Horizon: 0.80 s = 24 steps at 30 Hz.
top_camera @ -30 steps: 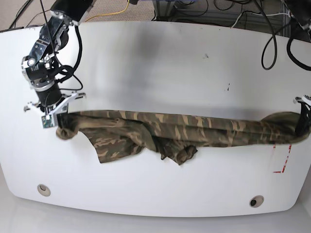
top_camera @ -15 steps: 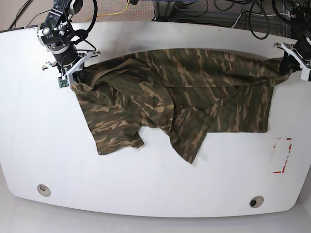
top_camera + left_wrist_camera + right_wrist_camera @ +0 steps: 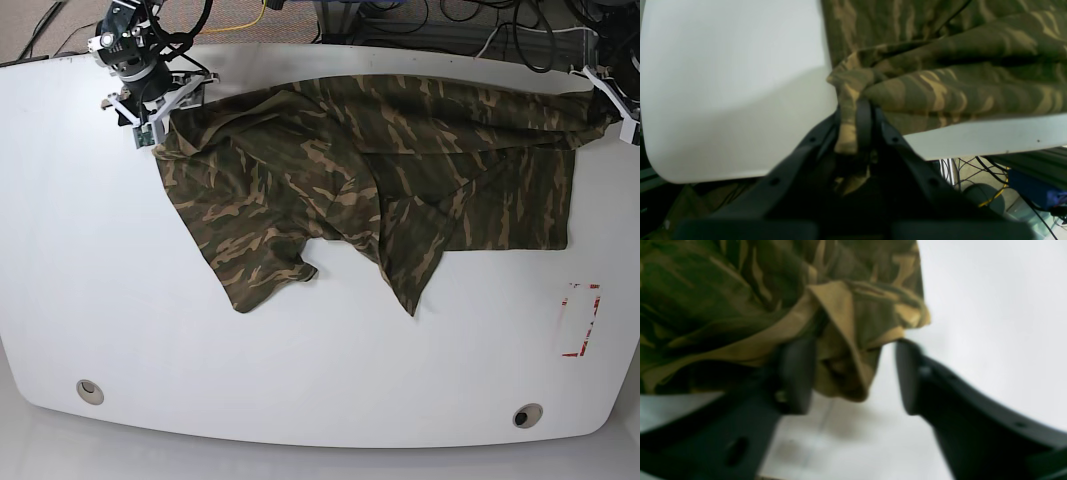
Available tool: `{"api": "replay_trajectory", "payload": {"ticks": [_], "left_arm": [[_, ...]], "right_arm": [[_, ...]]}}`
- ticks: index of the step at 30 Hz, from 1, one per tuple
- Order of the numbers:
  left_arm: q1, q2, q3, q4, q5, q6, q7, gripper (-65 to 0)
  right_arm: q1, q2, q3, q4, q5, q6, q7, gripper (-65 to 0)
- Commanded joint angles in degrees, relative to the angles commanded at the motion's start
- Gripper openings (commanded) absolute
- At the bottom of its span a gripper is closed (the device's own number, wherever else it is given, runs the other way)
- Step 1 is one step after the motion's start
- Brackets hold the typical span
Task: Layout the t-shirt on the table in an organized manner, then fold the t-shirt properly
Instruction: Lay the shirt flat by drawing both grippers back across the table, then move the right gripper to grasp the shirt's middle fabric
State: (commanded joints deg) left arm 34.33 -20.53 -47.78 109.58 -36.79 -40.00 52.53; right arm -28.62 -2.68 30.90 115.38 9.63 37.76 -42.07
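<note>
The left gripper [image 3: 857, 130] is pinching a bunched corner of the t-shirt [image 3: 940, 66], its jaws pressed together on the cloth with a strip of camouflage fabric trailing down between them. In the base view this gripper [image 3: 612, 108] is sitting at the far right corner of the bench [image 3: 320, 350], right at the bench's back edge, and the shirt's edge is running taut from it toward the middle.

The right gripper [image 3: 853, 373] is showing its jaws spread apart, with a folded lump of shirt [image 3: 773, 290] and its tan inner lining hanging between them; the left finger is lying against the cloth while the right one is standing clear of it. This view is blurred, so whether any cloth is caught deeper in is not something I can tell. In the base view this gripper [image 3: 150, 108] is hovering over the far left corner of the bench, touching the shirt's corner.

The t-shirt [image 3: 370, 190] is lying spread across the back half of the bench, with one sleeve flap pointing down at left and a pointed fold reaching toward the centre. A red tape outline [image 3: 580, 320] is sitting near the right edge, apart from the shirt, and two round grommet holes [image 3: 90, 389] are lying along the front edge.
</note>
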Motion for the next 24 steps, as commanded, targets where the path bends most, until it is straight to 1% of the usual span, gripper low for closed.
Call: {"api": "replay_trajectory", "payload": {"ticks": [2,3,14,20,24], "left_arm": [[0.0,0.0,0.0,0.0,0.0,0.0,0.0,-63.5],[0.0,0.0,0.0,0.0,0.0,0.0,0.0,-63.5],[-0.18,0.0,0.35,0.0,0.0,0.0,0.0,-63.5],[-0.26,0.09,0.53,0.0,0.0,0.0,0.0,-63.5],[-0.35,0.09,0.53,0.0,0.0,0.0,0.0,-63.5]], "right_arm": [[-0.09,-0.09,0.0,0.35,0.0,0.09,0.0,-7.0],[-0.18,-0.09,0.09,0.53,0.0,0.09,0.0,-6.3],[-4.31,-0.18,-0.26,1.23,0.18,0.7,0.44,-7.3],[-2.55,-0.18,-0.26,1.05,0.18,0.7,4.48,-7.3],[-0.53,0.18,-0.26,1.05,0.18,0.7,4.92,-7.3]]}}
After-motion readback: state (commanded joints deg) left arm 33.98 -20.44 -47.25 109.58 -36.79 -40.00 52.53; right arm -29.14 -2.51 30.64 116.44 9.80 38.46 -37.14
